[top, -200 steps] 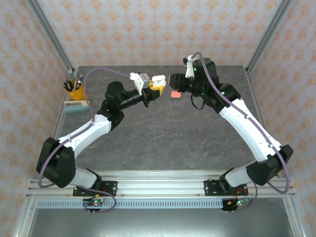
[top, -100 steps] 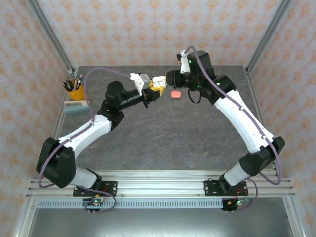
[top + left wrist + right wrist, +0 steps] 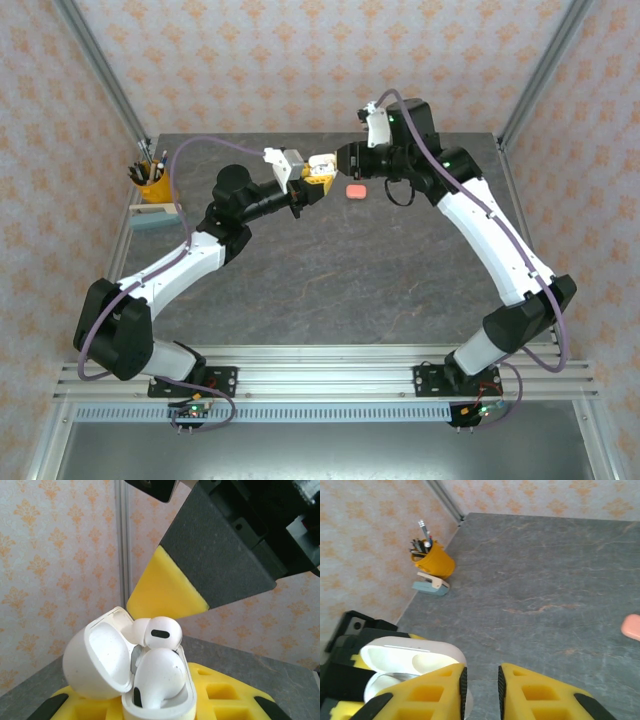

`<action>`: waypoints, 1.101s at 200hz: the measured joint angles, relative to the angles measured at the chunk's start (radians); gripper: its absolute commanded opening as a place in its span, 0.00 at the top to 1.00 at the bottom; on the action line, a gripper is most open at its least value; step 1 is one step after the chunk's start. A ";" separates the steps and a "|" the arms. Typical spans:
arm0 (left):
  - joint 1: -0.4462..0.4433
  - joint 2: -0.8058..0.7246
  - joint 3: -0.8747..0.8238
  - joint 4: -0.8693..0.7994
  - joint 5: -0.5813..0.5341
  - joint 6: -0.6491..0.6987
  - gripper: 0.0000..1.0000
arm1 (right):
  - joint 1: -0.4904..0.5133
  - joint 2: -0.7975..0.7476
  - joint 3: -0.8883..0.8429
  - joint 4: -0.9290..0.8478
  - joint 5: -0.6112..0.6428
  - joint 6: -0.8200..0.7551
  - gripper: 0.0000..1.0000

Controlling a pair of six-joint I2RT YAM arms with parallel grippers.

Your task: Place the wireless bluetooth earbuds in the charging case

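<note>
Grey table [image 3: 330, 270] — left tool [image 3: 319, 177] clamps the open charging case [image 3: 100, 665]; right tool [image 3: 481, 674] — grip unclear.

The charging case [image 3: 100, 666] sits between the fingers of the left pincer [image 3: 319, 179], above the far middle of the desk [image 3: 330, 280]. One earbud [image 3: 159, 677] lies in its well, and another earbud [image 3: 161, 633] rests on top, further back. The right pincer [image 3: 340, 160] hangs just right of the case. A small pink block lies on the desk further right. A pen cup [image 3: 152, 186] stands at the left edge.
</note>
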 measured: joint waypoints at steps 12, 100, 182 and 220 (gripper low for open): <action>0.000 0.000 0.000 0.000 0.000 0.000 1.00 | -0.031 -0.001 -0.021 0.034 -0.065 0.020 0.75; 0.000 0.007 0.018 0.000 0.008 0.007 1.00 | -0.136 -0.021 -0.123 0.165 -0.270 0.154 0.80; 0.000 0.042 0.033 -0.001 0.023 0.007 1.00 | -0.136 -0.021 -0.121 0.165 -0.319 0.167 0.85; 0.000 0.047 0.045 0.000 0.023 0.007 1.00 | -0.126 -0.019 -0.103 0.164 -0.336 0.167 0.87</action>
